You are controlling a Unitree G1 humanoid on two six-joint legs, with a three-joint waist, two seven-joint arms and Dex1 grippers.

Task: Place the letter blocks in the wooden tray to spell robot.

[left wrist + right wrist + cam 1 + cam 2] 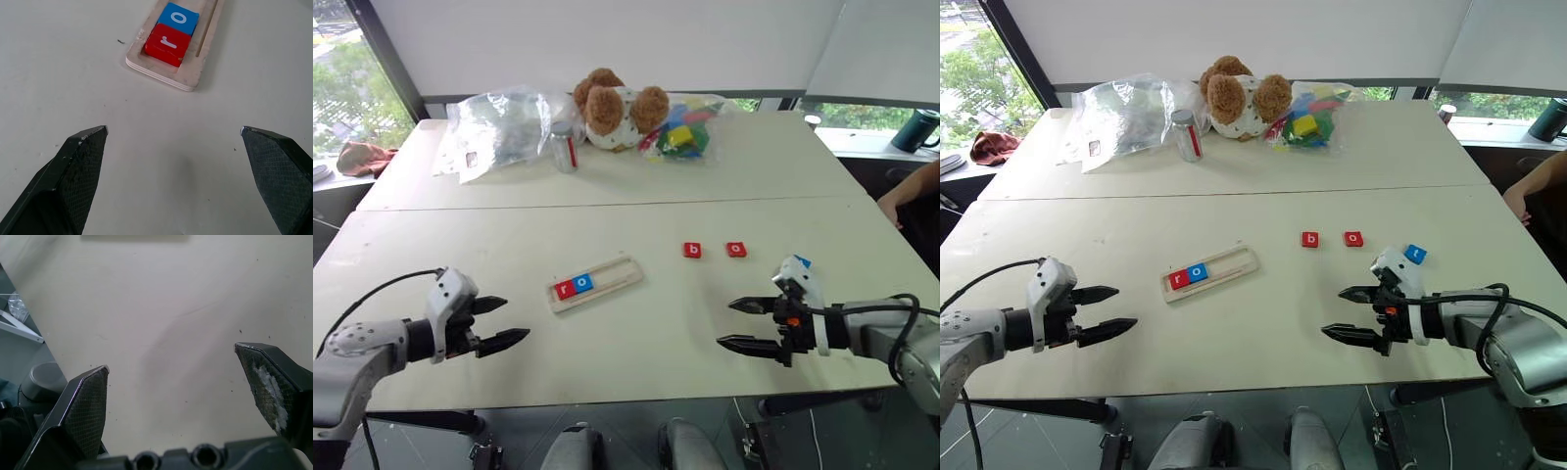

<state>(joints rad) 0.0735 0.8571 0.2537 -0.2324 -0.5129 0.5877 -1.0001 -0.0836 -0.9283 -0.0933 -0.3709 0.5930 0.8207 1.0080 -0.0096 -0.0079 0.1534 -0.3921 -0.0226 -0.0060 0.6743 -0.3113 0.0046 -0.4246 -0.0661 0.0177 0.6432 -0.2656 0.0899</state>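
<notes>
Nearest to the robot, the left gripper (501, 323) and the right gripper (737, 324) hover low over the pale bench (636, 352), one at each side, both pointing inward toward the middle. The jaws of each stand wide apart and hold nothing. The fingers (78, 161) are black wedges with a fine cross-hatched face, probably made so for a firmer hold on smooth tiles; one pad (266, 382) of the right gripper carries whitish wear marks.

Between the two grippers and a little further away lies the wooden tray (619, 277), a long narrow piece of pale wood with rounded corners and a shallow groove, turned slightly askew on the bench. In its end nearer the left gripper sit the red "r" block (565, 288) and the blue "o" block (583, 283), touching each other, so the word is begun from its first letter; the rest of the groove is free.

Beyond the right gripper, well apart from the tray, the red "b" block (692, 251) and the red "o" block (736, 250) lie flat on the bench, near each other but not touching. A blue block (1415, 254) rests just behind the right gripper's white wrist housing; I cannot read its letter. I judge that the "b" should go next, and it lies on the right gripper's side.

At the far edge stand a crumpled clear plastic bag (499, 127), a small bottle (565, 147), a brown plush bear (612, 108) and a bag of coloured toy blocks (685, 132).
</notes>
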